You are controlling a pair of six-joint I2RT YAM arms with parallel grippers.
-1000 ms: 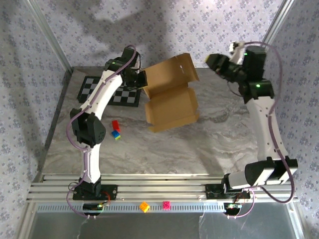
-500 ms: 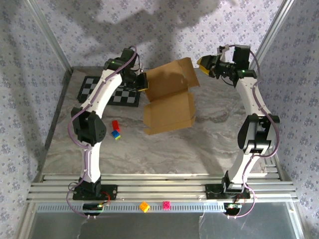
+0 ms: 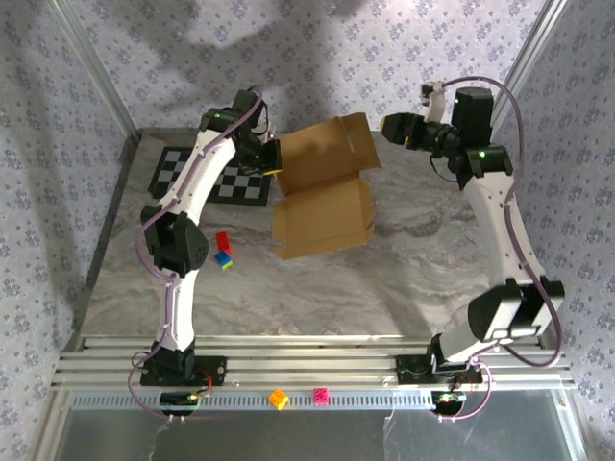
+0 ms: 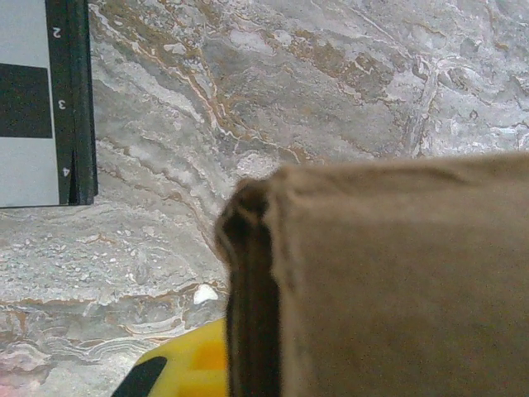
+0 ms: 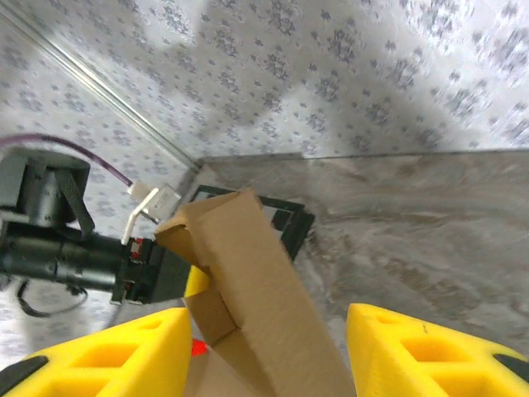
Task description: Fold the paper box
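The checkerboard mat (image 3: 192, 175) lies at the far left of the marble-pattern table (image 3: 404, 279). Just beside the mat, the left gripper (image 3: 276, 156) is clamped on the left edge of the paper box (image 3: 322, 216). The box stands unfolded at centre rear, with its lower panel on the table and its upper panel tilted upward. The right gripper (image 3: 387, 126) hovers just beside the upper panel's right corner, its yellow fingers (image 5: 107, 351) spread apart and gripping nothing.

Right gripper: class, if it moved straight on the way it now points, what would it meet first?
Most likely the raised flap of the paper box: in the wrist view it stands ahead, between the open fingers of the right gripper. How near it is cannot be judged exactly.
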